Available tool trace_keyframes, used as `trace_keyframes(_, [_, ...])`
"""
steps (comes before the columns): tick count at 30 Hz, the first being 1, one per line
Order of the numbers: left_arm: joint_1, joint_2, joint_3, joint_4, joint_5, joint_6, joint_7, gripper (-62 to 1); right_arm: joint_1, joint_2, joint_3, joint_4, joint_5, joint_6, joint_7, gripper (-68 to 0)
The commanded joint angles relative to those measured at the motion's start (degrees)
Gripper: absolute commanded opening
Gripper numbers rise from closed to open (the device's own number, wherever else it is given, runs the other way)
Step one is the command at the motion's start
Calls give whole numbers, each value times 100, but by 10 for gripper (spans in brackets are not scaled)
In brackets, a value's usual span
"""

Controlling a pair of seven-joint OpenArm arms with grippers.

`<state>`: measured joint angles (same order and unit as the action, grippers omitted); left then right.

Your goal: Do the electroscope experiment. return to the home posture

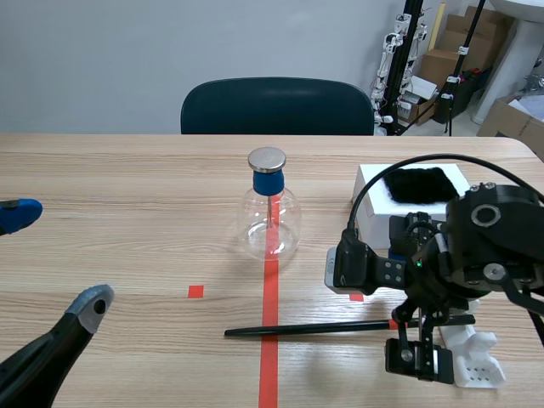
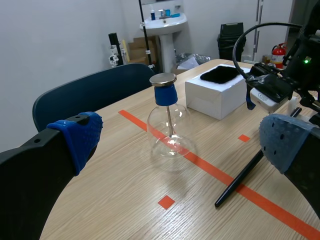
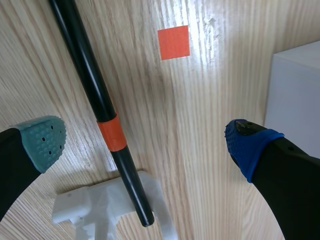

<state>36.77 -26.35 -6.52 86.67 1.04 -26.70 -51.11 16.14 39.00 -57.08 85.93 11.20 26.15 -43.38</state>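
1. Looks like a robotics lab or test room.
2. Has a wood-grain worktop (image 1: 127,187) marked with orange-red tape, right in front of a dark chair (image 1: 276,106).
3. Holds stacked cardboard boxes (image 1: 442,64), black equipment stands (image 1: 411,34) and a white washbasin (image 2: 165,22) behind the chair, off to one side.
4. Keeps a black bin (image 2: 231,35) and a red fire extinguisher (image 2: 278,52) farther from the chair, against plain walls.

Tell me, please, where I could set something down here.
Free: the table between left tool and flask, and the strip behind the flask. Crowded: the right side, with white box, black rod, white stand and right tool.
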Motion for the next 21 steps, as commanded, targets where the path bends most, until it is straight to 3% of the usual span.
trace_keyframes(1, [101, 22, -37, 96, -249, 70, 35, 14, 15, 199, 94, 354, 0, 0, 140, -1])
trace_keyframes(5, [337, 109, -37, 361, -468, 216, 278, 14, -267, 466, 367, 890, 2, -2, 444, -1])
trace_keyframes(9, [514, 173, -37, 542, -470, 361, 494, 14, -850, 758, 1014, 1392, 111, -4, 1001, -2])
trace_keyframes(14, [737, 170, -37, 645, -470, 531, 492, 14, -1923, 1056, 2111, 1784, 306, -7, 2288, -2])
trace_keyframes(21, [828, 170, -37, 669, -472, 649, 619, 14, -3534, 1115, 3633, 1880, 435, -101, 4350, -1])
